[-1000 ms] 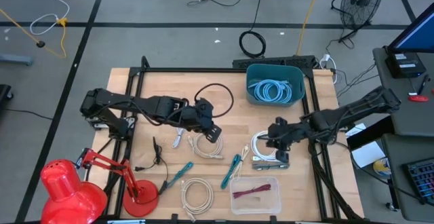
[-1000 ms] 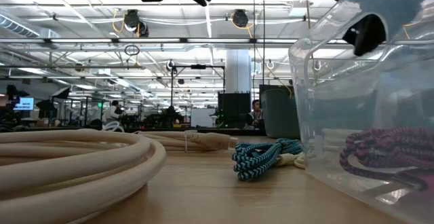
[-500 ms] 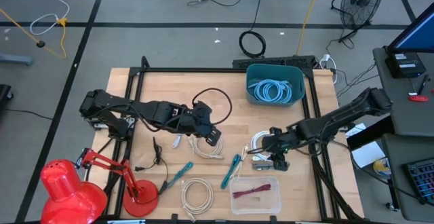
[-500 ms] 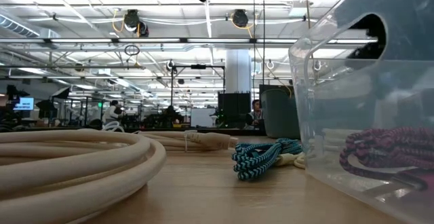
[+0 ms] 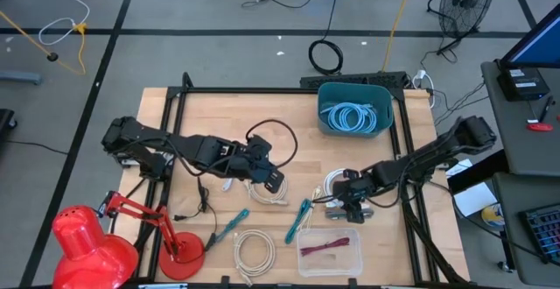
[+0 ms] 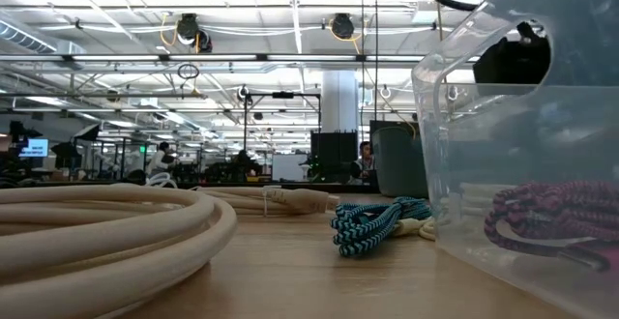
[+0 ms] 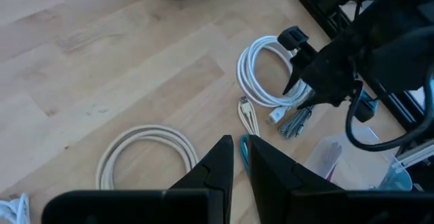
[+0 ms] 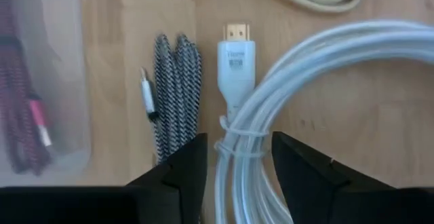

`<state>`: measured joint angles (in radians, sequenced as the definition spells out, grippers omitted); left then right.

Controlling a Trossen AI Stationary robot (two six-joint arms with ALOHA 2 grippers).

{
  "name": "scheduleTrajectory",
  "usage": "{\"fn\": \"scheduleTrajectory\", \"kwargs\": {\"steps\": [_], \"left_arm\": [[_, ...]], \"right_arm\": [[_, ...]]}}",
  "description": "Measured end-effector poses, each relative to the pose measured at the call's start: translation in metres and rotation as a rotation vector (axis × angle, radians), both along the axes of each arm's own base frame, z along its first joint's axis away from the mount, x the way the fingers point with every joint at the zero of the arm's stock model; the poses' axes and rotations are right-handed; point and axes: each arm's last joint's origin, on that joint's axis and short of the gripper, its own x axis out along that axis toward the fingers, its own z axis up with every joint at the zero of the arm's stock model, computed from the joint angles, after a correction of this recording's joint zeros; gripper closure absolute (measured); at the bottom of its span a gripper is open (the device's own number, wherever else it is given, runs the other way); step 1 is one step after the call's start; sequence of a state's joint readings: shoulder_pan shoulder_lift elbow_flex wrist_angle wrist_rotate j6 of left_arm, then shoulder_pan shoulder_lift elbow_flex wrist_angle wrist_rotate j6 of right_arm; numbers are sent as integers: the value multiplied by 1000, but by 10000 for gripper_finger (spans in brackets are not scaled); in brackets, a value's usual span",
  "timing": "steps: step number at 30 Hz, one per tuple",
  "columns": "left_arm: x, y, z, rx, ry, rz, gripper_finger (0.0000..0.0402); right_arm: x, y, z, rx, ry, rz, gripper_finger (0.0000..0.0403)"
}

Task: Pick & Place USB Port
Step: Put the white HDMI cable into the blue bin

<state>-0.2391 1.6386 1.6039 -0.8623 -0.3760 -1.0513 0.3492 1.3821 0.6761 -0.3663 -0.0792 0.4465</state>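
Note:
My right gripper [image 8: 237, 142] is open and hovers over a coiled white cable [image 8: 319, 68] near the table's right side [image 5: 343, 203]. The coil's tied bundle and white plug with a gold tip [image 8: 236, 51] lie between the fingers. A folded grey braided cable [image 8: 175, 95] lies on the wood beside it. My left gripper [image 7: 237, 141] is shut and empty, raised above the table's middle [image 5: 271, 177], over a cream cable coil [image 7: 146, 153].
A clear box [image 5: 330, 250] with a red cable sits at the near edge, just beside the right gripper. A teal bin [image 5: 354, 109] holds a pale blue cable. Cream coils [image 5: 254, 250], teal striped cables [image 5: 297, 220] and a red lamp [image 5: 83, 245] lie near.
My right gripper has moved toward the table's left and near edge and come down over the white coil, opening on the way. My left gripper has drifted slightly toward the near edge.

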Motion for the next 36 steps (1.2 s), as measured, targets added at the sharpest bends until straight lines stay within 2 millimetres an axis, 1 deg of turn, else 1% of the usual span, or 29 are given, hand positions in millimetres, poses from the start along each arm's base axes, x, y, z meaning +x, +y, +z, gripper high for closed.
{"fn": "scheduleTrajectory", "kwargs": {"steps": [4, 11, 15, 21, 25, 27, 31, 33, 36], "left_arm": [[0, -1, 0, -1, 0, -1, 355], [0, -1, 0, -3, -1, 1, 355], [0, -1, 0, 3, -3, 6, 355], [0, 0, 0, 11, -4, 13, 355], [0, 1, 0, 11, -4, 16, 355], [0, 2, 0, 15, -3, 18, 355], [1, 6, 0, 24, -3, 28, 355], [1, 9, 0, 29, -1, 30, 355], [2, 13, 0, 36, 2, 36, 355]], "right_arm": [[-6, -2, -10, -13, 31, 3, 253], [-13, -5, -17, -12, 50, -31, 269], [-11, -4, -17, -3, 37, -43, 290], [-11, -4, -16, 6, 29, -61, 347], [-15, -5, -9, 36, 27, -74, 352], [-17, -6, -1, 41, 40, -75, 352], [-17, -6, 27, 21, 17, -58, 347], [-20, -8, 42, 1, 20, -39, 348], [-20, -9, 72, -51, -26, -36, 349]]}}
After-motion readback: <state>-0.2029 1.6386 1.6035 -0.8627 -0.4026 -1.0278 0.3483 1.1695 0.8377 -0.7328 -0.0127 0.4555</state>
